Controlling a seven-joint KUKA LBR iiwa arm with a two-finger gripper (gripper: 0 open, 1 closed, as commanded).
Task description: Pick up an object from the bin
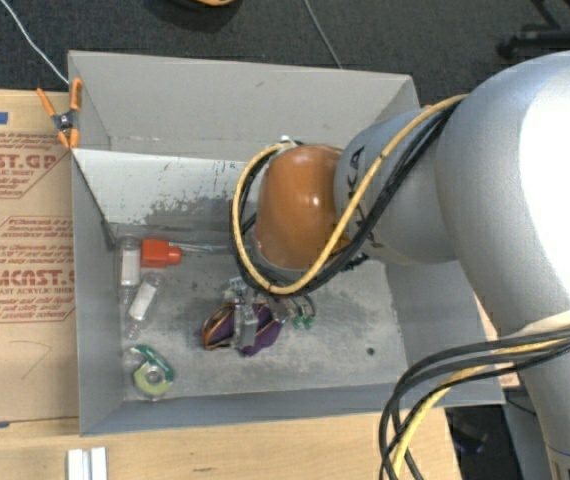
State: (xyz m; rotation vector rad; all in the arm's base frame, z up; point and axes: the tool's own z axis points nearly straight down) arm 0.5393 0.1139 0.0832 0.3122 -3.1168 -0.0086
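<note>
—Hanging low over the middle of the grey metal bin (165, 173)?
—Yes, reaching in from the right, with the gripper (253, 313) down near the floor, tucked under the rounded orange cover (300, 213) on the arm (485, 168) and its looped yellow and black cables (236, 218).
—Open wide, pinched narrow, or clamped on something?
—Cannot tell; hidden too much by the cover and the arm.
—Sitting over what, then?
—Over a small tangle of things near the middle of the floor, toward the front wall. Seeing a brown-and-yellow lump (219, 326) on the tangle's left and a crumpled purple piece (262, 338) on its right, touching each other, both right at the gripper's tip.
—Held, or only touched?
—Cannot say either.
—Anything else close by?
—Noting a small green bit (305, 316) just to the right of the purple piece, beneath the cables.
—And farther off?
—Well apart, along the left wall: an orange-capped thing (162, 253) lying on its side near the back slope, a clear little bottle (129, 268) just beside it, another clear piece (143, 301) nearer the front, tilted, and a green-and-white roll of tape (151, 373) lying flat in the front left corner.
—Touching one another?
—Bottle and orange cap nearly so; roll lying alone.
</note>
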